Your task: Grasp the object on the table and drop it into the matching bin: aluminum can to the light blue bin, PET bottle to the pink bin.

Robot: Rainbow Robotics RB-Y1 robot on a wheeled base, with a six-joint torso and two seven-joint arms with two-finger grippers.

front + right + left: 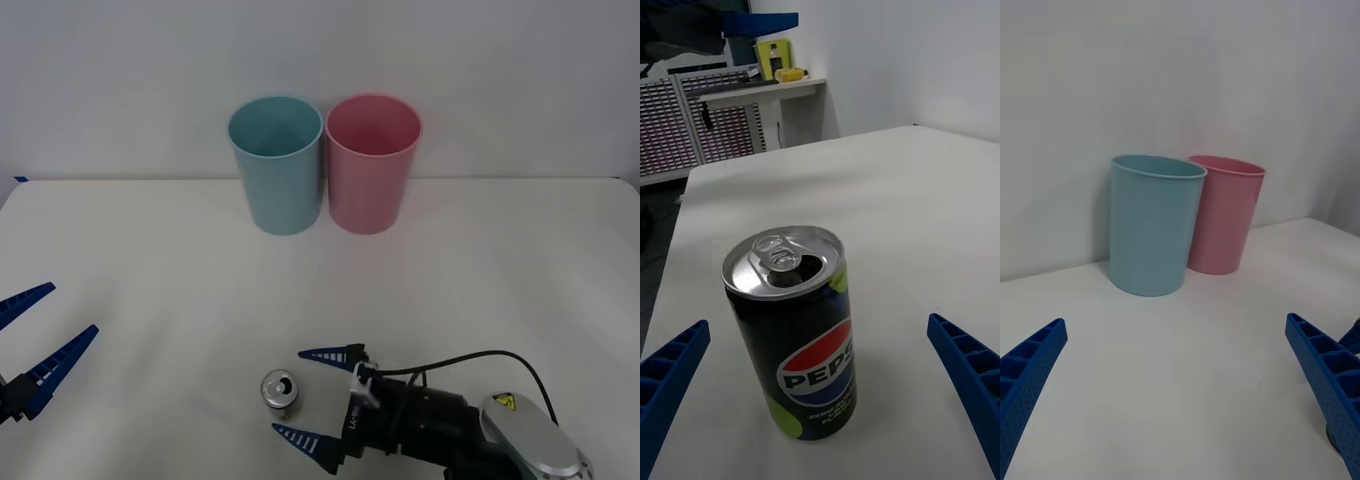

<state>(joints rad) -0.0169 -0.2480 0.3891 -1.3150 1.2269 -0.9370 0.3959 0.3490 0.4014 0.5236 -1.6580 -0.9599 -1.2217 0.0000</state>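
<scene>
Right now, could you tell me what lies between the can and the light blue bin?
Nothing: in the front view, bare white table separates the aluminum can from the light blue bin.

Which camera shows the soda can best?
The right wrist view: the aluminum can stands upright and close, with its silver top, open tab and label plain to see. The front view shows the can small, mostly its top, just ahead of the right gripper and its open jaws.

The front camera looks down and forward over the table [150,260] toward both bins. The right wrist camera sits close behind the aluminum can [794,337], apparently facing leftward. The left wrist camera faces the light blue bin [1154,225] and pink bin [1225,214], shared with the front view.
</scene>
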